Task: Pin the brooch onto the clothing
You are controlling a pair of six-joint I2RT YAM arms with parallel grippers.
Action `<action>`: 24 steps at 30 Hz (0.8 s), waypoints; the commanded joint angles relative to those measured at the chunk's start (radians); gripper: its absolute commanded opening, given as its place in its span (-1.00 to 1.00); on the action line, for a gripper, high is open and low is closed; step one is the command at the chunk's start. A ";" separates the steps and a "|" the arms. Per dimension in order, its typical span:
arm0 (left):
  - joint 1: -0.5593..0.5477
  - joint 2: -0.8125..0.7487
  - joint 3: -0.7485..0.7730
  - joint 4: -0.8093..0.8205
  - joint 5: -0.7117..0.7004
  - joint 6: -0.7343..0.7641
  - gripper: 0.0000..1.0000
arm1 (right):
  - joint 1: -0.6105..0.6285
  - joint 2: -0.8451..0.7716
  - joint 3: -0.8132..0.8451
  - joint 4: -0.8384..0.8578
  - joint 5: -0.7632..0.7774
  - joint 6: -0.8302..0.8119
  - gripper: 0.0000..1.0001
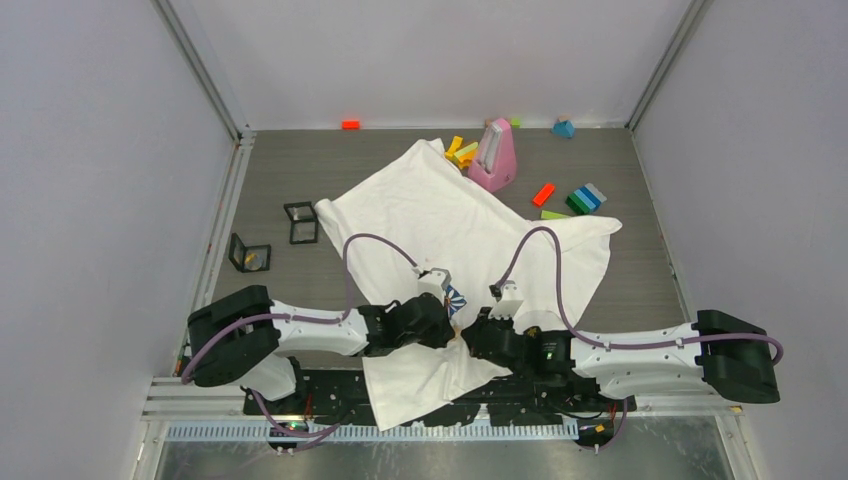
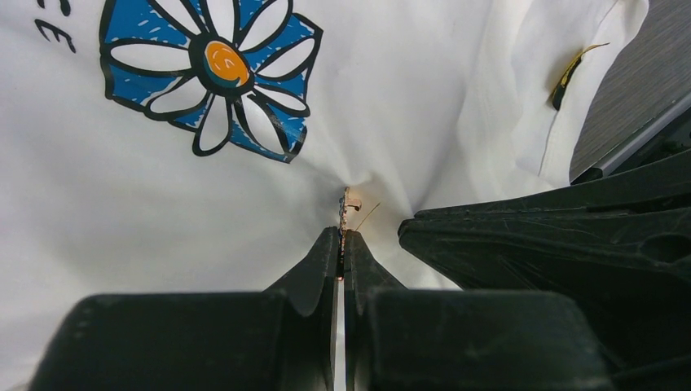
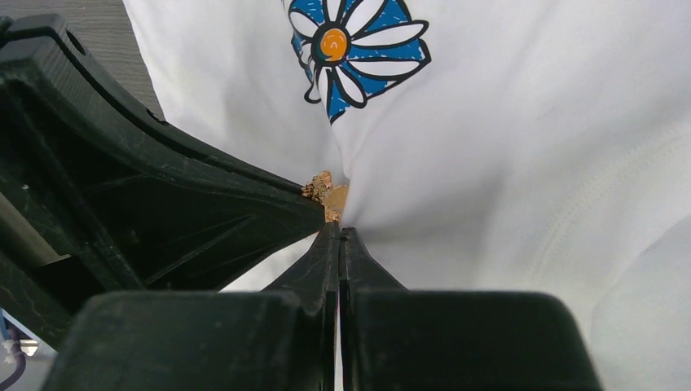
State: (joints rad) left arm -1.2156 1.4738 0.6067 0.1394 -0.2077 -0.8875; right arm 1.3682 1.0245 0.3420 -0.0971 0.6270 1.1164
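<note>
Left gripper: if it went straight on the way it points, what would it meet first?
The shirt. The left gripper is shut on the brooch, and puckered white fabric lies right at the brooch's tip, probably touching it.

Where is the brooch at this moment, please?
In the left wrist view, the brooch is pinched edge-on in the shut left gripper, against the T-shirt near the daisy print, with the right gripper close beside.
</note>
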 commanded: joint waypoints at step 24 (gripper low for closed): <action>-0.006 0.003 -0.030 0.114 0.009 -0.043 -1.00 | 0.016 0.142 0.009 0.203 -0.068 -0.021 -0.99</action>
State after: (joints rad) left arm -1.2156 1.4933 0.6098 0.1677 -0.1932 -0.8936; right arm 1.3727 1.1271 0.3420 -0.0250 0.5922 1.0760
